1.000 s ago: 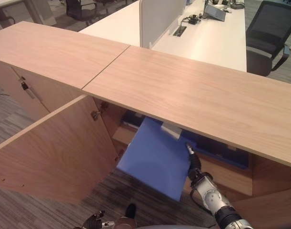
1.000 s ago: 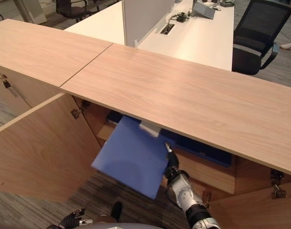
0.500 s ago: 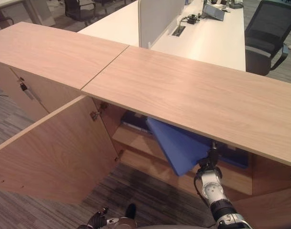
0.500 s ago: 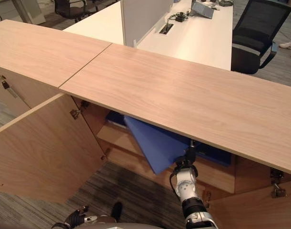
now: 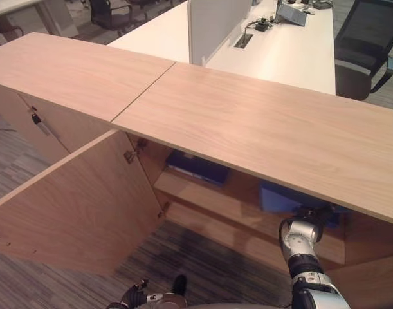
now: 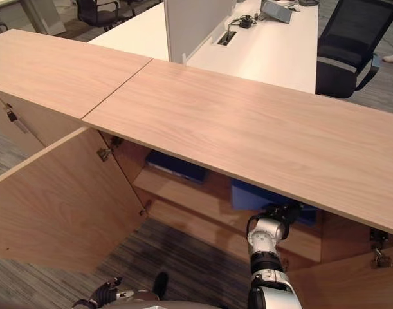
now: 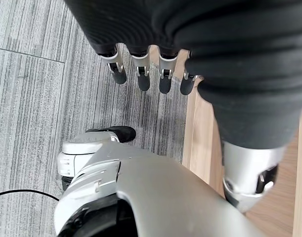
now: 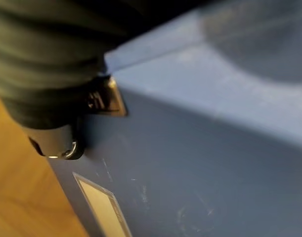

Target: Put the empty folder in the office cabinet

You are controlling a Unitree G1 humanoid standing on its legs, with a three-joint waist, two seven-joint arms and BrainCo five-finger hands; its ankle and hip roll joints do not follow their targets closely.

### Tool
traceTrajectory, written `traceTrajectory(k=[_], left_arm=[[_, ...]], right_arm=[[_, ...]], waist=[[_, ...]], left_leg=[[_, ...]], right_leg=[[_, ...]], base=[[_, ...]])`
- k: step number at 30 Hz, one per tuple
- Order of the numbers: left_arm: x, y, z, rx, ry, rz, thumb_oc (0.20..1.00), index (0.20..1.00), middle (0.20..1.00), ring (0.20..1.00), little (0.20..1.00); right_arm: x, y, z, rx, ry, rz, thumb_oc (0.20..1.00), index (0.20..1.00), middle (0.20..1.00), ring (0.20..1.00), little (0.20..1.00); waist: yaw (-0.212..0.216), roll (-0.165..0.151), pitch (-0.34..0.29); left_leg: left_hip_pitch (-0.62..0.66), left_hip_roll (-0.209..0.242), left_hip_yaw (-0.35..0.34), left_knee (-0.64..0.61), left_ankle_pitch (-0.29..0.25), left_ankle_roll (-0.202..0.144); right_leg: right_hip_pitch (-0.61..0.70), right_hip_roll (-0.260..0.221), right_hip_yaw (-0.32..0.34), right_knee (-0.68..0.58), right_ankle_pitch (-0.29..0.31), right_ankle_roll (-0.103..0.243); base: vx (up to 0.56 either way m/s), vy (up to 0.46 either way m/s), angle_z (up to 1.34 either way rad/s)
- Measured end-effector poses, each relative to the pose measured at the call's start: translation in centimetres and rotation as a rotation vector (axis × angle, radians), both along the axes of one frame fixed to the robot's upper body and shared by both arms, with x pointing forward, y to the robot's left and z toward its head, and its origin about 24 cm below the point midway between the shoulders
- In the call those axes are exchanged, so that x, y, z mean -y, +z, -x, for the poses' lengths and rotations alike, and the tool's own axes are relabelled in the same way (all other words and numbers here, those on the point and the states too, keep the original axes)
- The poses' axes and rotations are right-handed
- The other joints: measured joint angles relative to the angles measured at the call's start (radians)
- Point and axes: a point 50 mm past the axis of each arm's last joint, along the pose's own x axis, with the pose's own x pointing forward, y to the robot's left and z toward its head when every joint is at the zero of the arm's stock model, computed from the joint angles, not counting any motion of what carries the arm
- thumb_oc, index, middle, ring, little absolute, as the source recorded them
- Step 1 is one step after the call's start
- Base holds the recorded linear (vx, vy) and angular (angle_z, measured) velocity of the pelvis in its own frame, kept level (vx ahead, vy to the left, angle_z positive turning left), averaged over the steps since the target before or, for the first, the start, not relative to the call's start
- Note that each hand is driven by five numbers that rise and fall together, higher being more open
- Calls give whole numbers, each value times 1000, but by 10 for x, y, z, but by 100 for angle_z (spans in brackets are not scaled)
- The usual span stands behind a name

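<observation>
Cabinet door (image 5: 74, 206) stood swung wide open at the left, its wood face tilted out over the striped grey carpet (image 5: 16, 161). Low beside it, the left hand (image 7: 151, 79) hung over that carpet near the door's foot, fingers straight and loose, holding nothing. Above ran the long wooden top of the office cabinet (image 5: 260, 122), with a seam between its two panels. Under the top, the open compartment showed a wooden shelf (image 5: 209, 196); a dark blue binder (image 5: 196, 166) lay flat at the left end of that shelf, back under the top. Further right on the same shelf sat the blue folder (image 5: 280, 196), inside the cabinet, most of it hidden beneath the overhanging top. The right arm reached up from the lower right into the compartment, and the right hand (image 6: 283, 212) was at the folder's near edge, tucked under the top. From the wrist view the dark ribbed cover lay hard against the folder's blue face, a pale label (image 8: 104, 207) showing on that face, and one dark fingertip (image 8: 59, 145) pressed beside it; whether the fingers were curled round the folder or lying flat I could not tell. Behind the cabinet stood a white desk (image 5: 292, 51) with a grey divider panel (image 5: 212, 26), and at the far right a black office chair (image 5: 366, 45).
</observation>
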Motion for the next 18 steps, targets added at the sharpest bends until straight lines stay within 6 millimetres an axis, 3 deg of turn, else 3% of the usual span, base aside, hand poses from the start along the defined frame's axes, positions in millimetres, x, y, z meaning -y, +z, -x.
traceTrajectory(k=[4, 18], left_arm=[[3, 0, -2, 4, -12, 4, 1000, 1000, 1000, 1000, 1000], [14, -1, -9, 8, -65, 3, 1000, 1000, 1000, 1000, 1000]], right_arm=[[4, 10, -5, 2, -101, -39, 200, 200, 200, 200, 200], [5, 24, -10, -75, -197, -58, 200, 200, 200, 200, 200]], waist=[[-3, 9, -1], [-7, 8, -1]], left_leg=[[0, 0, 0, 0, 0, 0], [-1, 0, 0, 5, 1, -1]], right_leg=[[0, 1, 0, 0, 0, 0], [-2, 1, 1, 0, 0, 0]], base=[[0, 0, 0], [0, 0, 0]])
